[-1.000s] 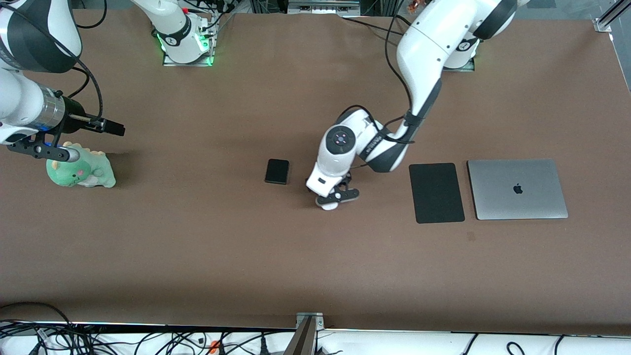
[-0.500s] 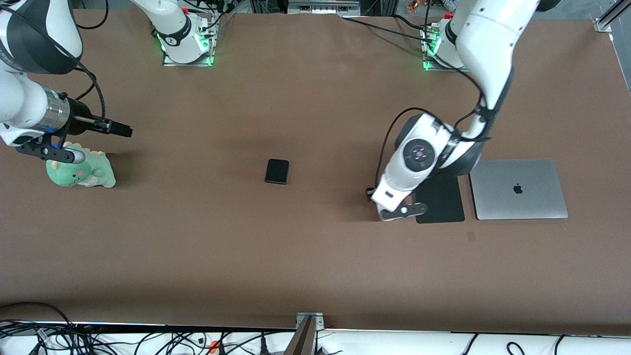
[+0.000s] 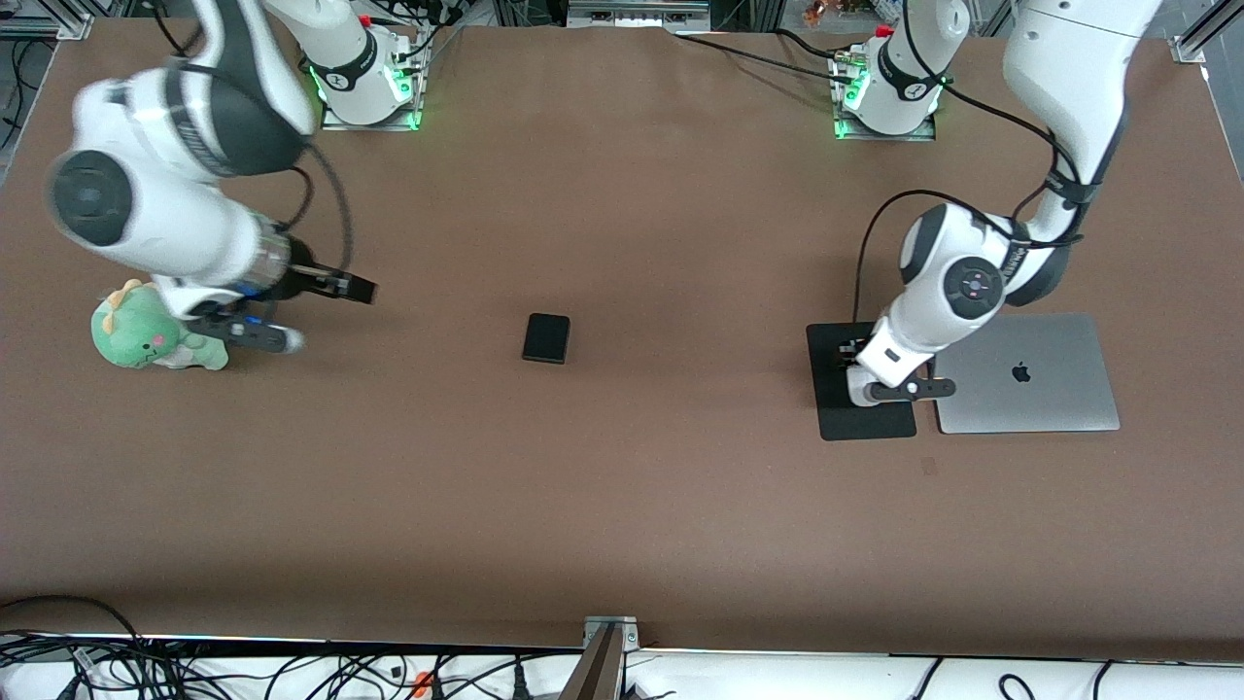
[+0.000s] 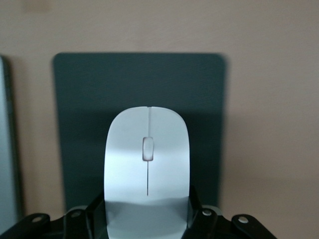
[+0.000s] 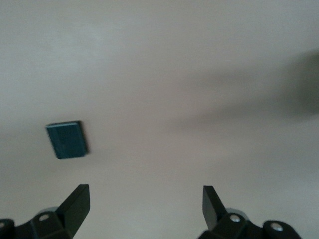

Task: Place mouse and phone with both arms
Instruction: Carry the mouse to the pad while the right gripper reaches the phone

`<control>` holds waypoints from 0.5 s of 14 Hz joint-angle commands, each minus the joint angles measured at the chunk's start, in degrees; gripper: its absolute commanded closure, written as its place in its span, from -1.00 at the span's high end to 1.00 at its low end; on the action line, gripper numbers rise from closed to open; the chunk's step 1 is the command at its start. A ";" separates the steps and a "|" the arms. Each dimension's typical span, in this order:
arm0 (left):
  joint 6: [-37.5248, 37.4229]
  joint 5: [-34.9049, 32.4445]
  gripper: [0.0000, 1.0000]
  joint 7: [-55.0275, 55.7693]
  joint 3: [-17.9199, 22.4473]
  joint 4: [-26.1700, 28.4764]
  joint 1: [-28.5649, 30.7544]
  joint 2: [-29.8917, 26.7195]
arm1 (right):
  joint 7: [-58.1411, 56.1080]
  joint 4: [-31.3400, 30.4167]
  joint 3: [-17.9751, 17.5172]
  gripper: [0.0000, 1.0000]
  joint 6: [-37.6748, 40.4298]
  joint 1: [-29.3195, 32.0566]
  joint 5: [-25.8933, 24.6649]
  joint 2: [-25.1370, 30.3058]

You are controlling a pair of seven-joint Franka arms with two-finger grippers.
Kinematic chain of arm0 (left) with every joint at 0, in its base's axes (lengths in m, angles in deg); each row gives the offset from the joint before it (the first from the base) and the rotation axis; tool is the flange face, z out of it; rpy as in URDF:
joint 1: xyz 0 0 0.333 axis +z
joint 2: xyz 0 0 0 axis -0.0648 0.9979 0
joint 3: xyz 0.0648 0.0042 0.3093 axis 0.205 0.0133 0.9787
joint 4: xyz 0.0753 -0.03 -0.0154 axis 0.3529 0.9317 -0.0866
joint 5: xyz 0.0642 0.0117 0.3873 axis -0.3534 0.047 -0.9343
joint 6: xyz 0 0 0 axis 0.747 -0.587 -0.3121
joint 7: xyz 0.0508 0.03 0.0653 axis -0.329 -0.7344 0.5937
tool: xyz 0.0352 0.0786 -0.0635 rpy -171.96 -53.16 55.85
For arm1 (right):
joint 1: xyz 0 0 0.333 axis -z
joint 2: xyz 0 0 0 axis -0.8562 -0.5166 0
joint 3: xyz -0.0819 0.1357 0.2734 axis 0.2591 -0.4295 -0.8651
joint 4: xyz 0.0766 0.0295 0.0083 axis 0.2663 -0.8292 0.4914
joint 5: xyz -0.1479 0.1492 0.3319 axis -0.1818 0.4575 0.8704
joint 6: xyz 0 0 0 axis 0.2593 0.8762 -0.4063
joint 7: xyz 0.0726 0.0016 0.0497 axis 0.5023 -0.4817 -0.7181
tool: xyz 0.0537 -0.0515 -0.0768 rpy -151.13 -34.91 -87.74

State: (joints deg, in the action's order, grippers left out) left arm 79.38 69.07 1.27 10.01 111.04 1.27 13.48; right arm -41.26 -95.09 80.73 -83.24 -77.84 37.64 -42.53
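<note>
Left gripper (image 3: 865, 389), over the pad (image 3: 861, 418), clamps the mouse (image 4: 147, 169) at its 6 o'clock end; right gripper (image 3: 326, 301) hangs with fingers apart, the phone (image 3: 546, 337) lying at 9 o'clock of it.

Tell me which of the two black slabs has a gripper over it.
The mouse pad, the larger one beside the laptop: the left gripper holds the mouse over it. The phone lies alone mid-table.
</note>
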 commanded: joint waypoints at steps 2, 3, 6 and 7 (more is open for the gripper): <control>1.05 -0.59 -0.46 -1.06 -1.87 0.72 1.26 1.37 | 3.64 0.93 0.43 1.00 -7.96 -6.26 0.48 -5.84; 1.92 -0.59 -0.31 -0.97 -1.87 0.37 1.35 2.43 | 4.34 0.93 0.43 1.00 -10.51 -8.10 0.49 -7.68; 3.43 -0.59 0.44 -0.62 -1.78 0.36 1.43 4.02 | 11.09 0.93 0.43 1.00 -19.64 -12.15 0.49 -12.08; 3.43 -0.59 0.99 -1.05 -1.70 0.36 1.52 4.02 | 11.55 0.93 0.43 1.00 -22.02 -13.12 0.49 -13.49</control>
State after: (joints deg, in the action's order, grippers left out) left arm 82.37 69.07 0.67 8.58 111.88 2.29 17.03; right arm -32.06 -95.05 80.66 -101.82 -88.87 37.63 -53.77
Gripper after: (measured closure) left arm 0.339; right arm 0.000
